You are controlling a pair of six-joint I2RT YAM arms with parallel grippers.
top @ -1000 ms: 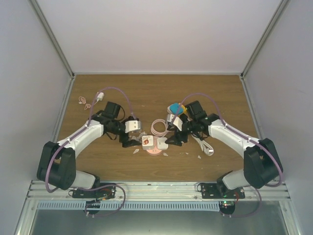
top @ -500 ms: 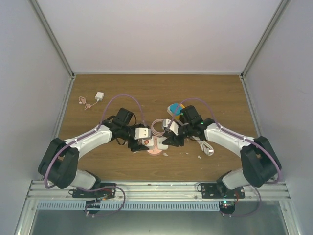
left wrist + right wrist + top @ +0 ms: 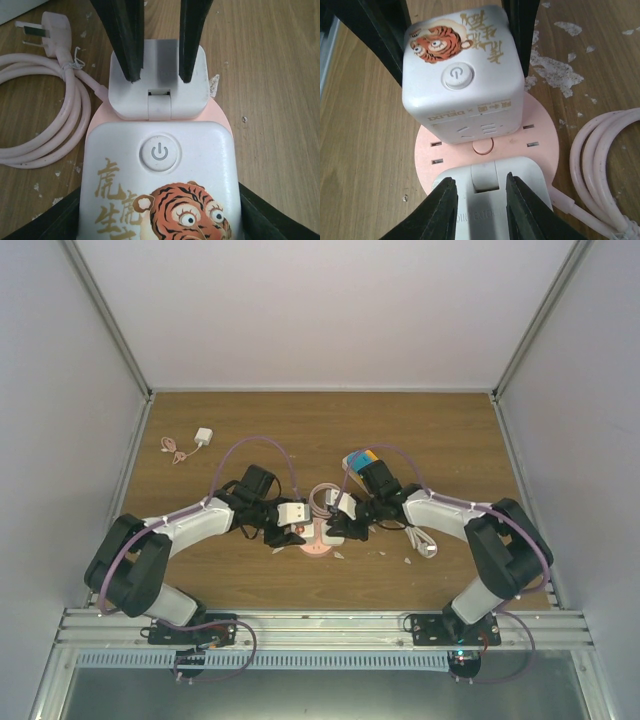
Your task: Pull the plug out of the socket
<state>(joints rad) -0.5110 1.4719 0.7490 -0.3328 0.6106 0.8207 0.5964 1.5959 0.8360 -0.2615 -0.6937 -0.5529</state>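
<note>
I am looking at the plug (image 3: 159, 100), a small white block with rounded corners. It is sitting pushed into the pink base (image 3: 427, 150) of the socket (image 3: 159, 170), a little apart from the white tiger-printed cube, near the middle of the table (image 3: 250, 580). The left gripper (image 3: 160, 200) is bracing the socket: its fingers are lying along two opposite sides of the cube and seem to be clamping it. The right gripper (image 3: 481, 187) is hanging over the plug with its jaws narrow, the tips showing over the plug's top face on either side of a central strip. I am not able to tell whether they are pinching anything or merely resting there. I am judging the plug to be light, stiff and glossy, so slippery under hard fingers, and held only by the friction of its pins in the base. I am thinking the best hold is on two flat opposite sides, low and away from the rounded corners. The pull wants to be straight away from the base, since rocking is risking bent pins. The socket is looking light too, so I am counting on the left grip to stop it rising with the plug. The pink cord (image 3: 50, 125) is lying coiled beside the socket, soft and out of the way.
</note>
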